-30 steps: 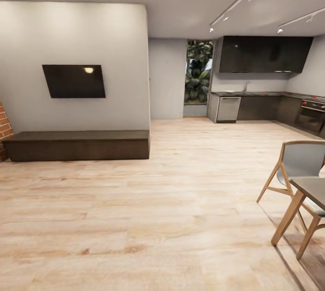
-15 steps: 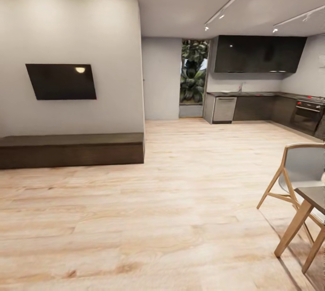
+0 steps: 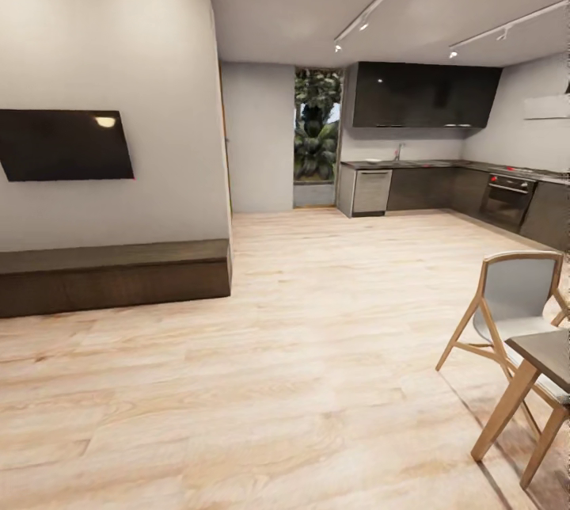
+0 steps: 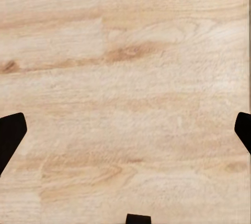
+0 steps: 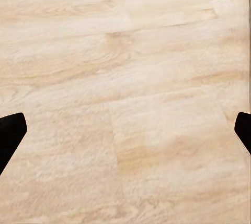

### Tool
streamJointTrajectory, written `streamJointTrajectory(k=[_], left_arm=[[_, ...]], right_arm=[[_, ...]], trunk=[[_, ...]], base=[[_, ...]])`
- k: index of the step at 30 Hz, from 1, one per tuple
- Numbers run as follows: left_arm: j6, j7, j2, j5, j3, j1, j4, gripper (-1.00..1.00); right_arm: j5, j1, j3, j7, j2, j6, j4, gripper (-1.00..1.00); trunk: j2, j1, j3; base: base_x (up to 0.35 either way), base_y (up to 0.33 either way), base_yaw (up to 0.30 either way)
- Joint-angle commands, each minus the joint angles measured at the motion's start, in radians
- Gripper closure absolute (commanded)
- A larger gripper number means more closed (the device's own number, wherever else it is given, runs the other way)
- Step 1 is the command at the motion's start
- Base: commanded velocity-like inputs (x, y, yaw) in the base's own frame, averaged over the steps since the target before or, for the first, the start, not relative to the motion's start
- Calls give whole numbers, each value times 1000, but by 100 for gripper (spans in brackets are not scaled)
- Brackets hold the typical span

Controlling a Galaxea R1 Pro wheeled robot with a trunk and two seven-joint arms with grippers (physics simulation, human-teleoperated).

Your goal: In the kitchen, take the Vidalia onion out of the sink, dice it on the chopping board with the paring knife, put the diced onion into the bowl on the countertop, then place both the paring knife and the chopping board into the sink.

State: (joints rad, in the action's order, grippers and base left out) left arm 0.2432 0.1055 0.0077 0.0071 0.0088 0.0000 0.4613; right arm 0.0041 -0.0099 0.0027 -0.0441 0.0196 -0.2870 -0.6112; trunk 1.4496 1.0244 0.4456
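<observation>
Left gripper and right gripper both hang wide open, empty, over wood floor — kitchen countertop sits far off around 1 o'clock, so drive there, skirting the chair.

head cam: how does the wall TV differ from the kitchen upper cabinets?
The TV is a single tilted-looking panel on the near white wall, cut by the picture's left edge; the upper cabinets are a wider run far off above the countertop. The TV hangs over a low dark bench. Both are glossy black and reflect ceiling lights.
</observation>
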Motion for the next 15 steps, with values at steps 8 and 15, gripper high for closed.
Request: streamJointTrajectory(k=[8, 15], left_arm=[[2, 2, 0, 1, 0, 0, 0, -100], [2, 2, 0, 1, 0, 0, 0, -100]], right_arm=[[1, -1, 0, -3, 0, -3, 1, -100], [1, -1, 0, -3, 0, -3, 1, -100]], trunk=[[0, 1, 1], [0, 1, 1]], base=[[320, 0, -162], [320, 0, -147]])
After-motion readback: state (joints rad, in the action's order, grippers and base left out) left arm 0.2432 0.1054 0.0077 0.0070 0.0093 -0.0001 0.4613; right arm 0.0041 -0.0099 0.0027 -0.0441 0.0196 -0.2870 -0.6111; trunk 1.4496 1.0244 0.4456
